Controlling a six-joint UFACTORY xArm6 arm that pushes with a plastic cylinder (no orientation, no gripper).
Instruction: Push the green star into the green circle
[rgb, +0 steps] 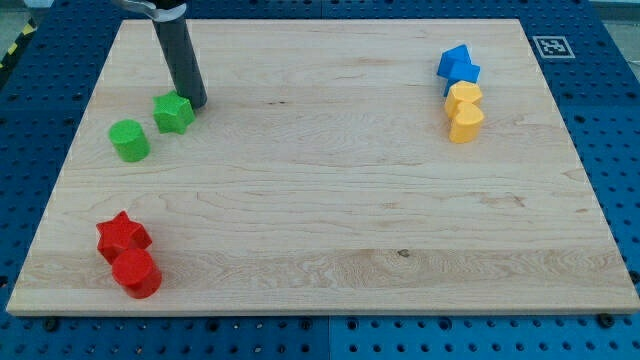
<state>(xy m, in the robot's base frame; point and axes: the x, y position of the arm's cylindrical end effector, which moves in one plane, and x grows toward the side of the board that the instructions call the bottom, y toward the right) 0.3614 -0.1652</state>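
Observation:
The green star (173, 113) lies near the board's upper left. The green circle (129, 140) sits just to its lower left, a small gap between them. My tip (196, 102) rests on the board right at the star's upper right side, touching or nearly touching it. The dark rod rises from there toward the view's top left.
A red star (122, 236) and a red circle (137, 273) sit together at the lower left. Two blue blocks (458, 66) and two yellow blocks (464, 110) cluster at the upper right. The wooden board (330, 200) lies on a blue perforated table.

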